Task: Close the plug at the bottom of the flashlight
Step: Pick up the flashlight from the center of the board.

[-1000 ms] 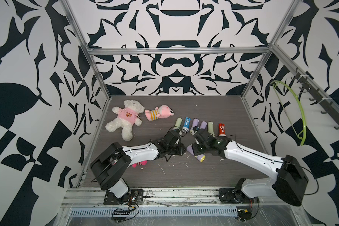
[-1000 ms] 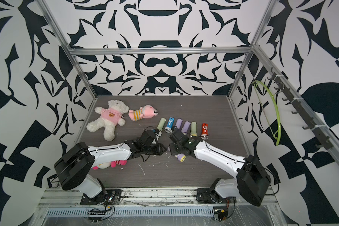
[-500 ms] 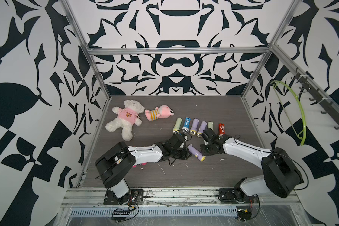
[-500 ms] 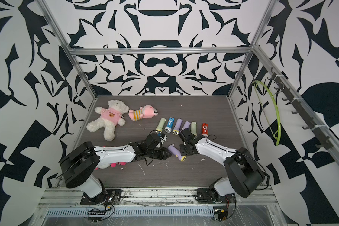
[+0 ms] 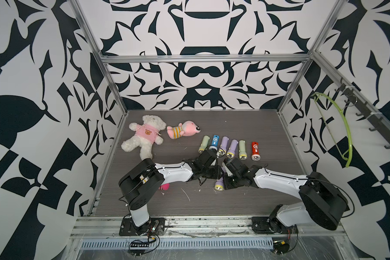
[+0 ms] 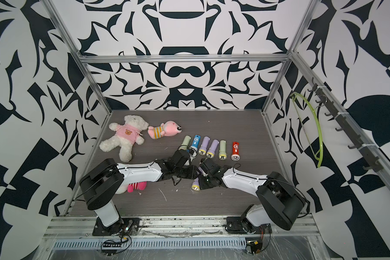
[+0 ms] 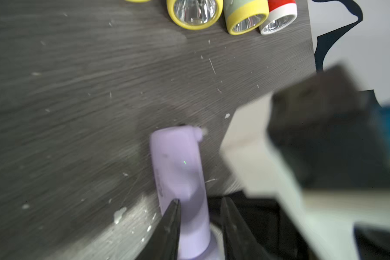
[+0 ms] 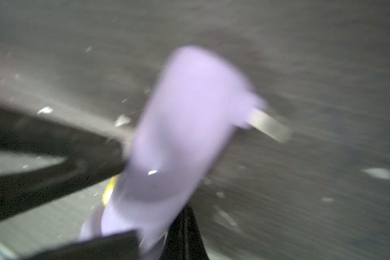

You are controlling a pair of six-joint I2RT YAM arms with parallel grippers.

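Dark grey wood-grain table (image 5: 245, 202) is boxed by black-and-white patterned walls (image 5: 200, 33). Lilac plastic flashlight with yellow head (image 5: 219, 186) lies at table centre, well off every edge; pale plug tab (image 8: 268, 125) sticks out at its tail. Left gripper (image 7: 200, 200) jaws are part open, over its head end. Right gripper (image 5: 226, 174) jaws are shut, just beside it. Six-flashlight row (image 5: 231, 148) lies at 12 o'clock; bare table at 6.

teddy bear (image 5: 144, 135) left of flashlight row (image 5: 233, 146), lone flashlight (image 5: 219, 185) before it

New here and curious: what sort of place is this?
Likely a robot test cell: left arm and right arm mounted on a base rail, patterned walls, flashlights and a teddy bear.
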